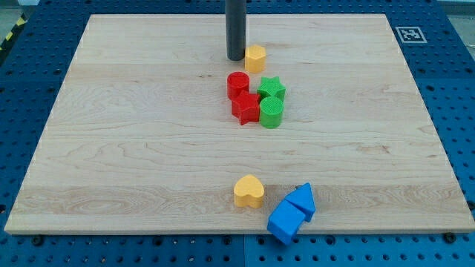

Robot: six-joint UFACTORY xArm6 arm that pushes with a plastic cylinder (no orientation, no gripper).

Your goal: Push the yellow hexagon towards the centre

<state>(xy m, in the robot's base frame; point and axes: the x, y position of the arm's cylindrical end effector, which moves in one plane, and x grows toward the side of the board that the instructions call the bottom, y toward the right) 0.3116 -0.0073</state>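
Observation:
The yellow hexagon (255, 58) lies near the view's top, just above the middle cluster. My tip (235, 58) stands right beside it on its left, touching or nearly touching its side. Below them sits a tight cluster: a red cylinder (237, 83), a red star (246, 108), a green star (272, 89) and a green cylinder (271, 112).
A yellow heart (249, 191) lies near the view's bottom, with two blue blocks (286, 220) (301, 199) touching each other to its right, by the board's bottom edge. The wooden board (111, 148) rests on a blue perforated table.

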